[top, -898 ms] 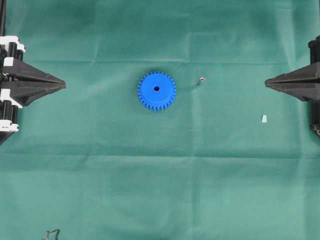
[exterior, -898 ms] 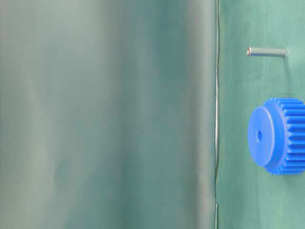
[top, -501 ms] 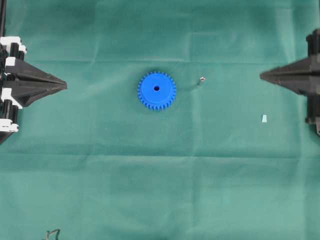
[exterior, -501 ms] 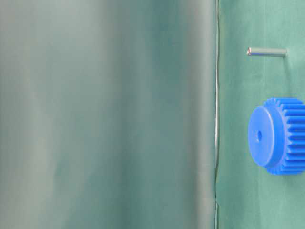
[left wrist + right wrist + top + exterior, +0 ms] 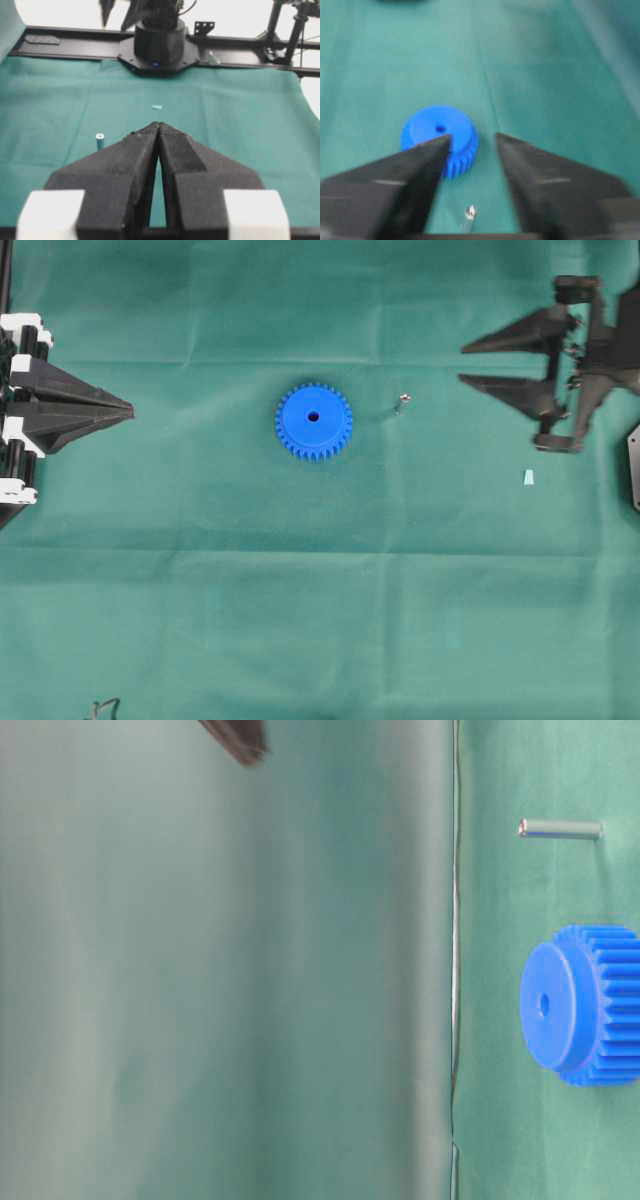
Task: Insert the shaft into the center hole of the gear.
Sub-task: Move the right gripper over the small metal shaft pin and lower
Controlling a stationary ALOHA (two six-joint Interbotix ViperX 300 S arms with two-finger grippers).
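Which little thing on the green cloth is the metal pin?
Find the big blue gear in the middle of the green cloth. Just right of it in the overhead view stands the shaft, a tiny silvery pin. Farther right lies a chip, but that one is pale blue and wedge-shaped.

Even, soft overhead light, faint shadows; the right wrist view is motion-blurred, the table-level view's near green cloth (image 5: 220, 980) is a hazy smear, and white glare fills the left wrist view's background
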